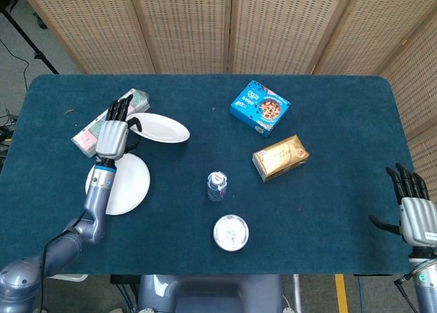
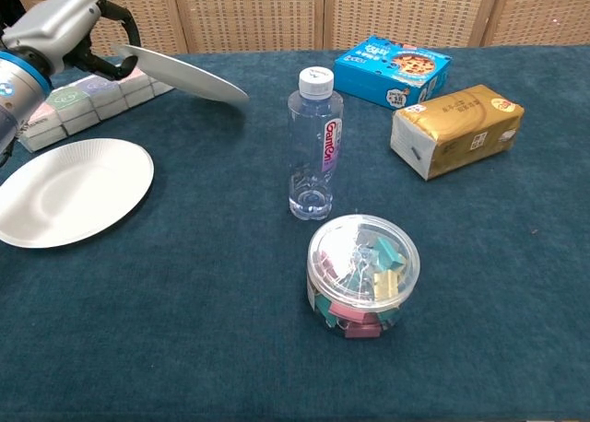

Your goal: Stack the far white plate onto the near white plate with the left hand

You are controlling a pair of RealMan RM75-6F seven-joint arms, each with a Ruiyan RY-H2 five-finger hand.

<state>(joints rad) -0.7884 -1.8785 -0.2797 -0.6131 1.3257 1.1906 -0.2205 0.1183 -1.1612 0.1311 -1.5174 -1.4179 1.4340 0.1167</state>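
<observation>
Our left hand (image 1: 112,139) sits in the left part of the head view, fingers curled over one edge of the far white plate (image 1: 158,128), which it holds clear of the surface (image 1: 328,203). In the chest view the same hand (image 2: 64,26) is at the upper left and the plate (image 2: 184,73) tilts, its free rim dipping toward the middle of the frame.

We judge the plate light and thin, probably a paper or plastic disposable one, stiff enough to keep its shape from a single rim grip but liable to flex or slip if we squeeze unevenly. The rim is the only sensible place to hold it, and with a one-sided grip the far edge will sag, so we should level it before lowering.

The near white plate (image 1: 117,183) lies flat at the lower left of the head view, partly under our forearm, and in the chest view (image 2: 74,190) it is cut off by the left frame edge.

How the thumb sits beneath the held plate we cannot make out. A row of pastel boxes (image 2: 88,104) lies behind the hand, partly hidden.

Our right hand (image 1: 416,214) shows at the lower right edge of the head view, fingers spread and empty, well apart from everything.
</observation>
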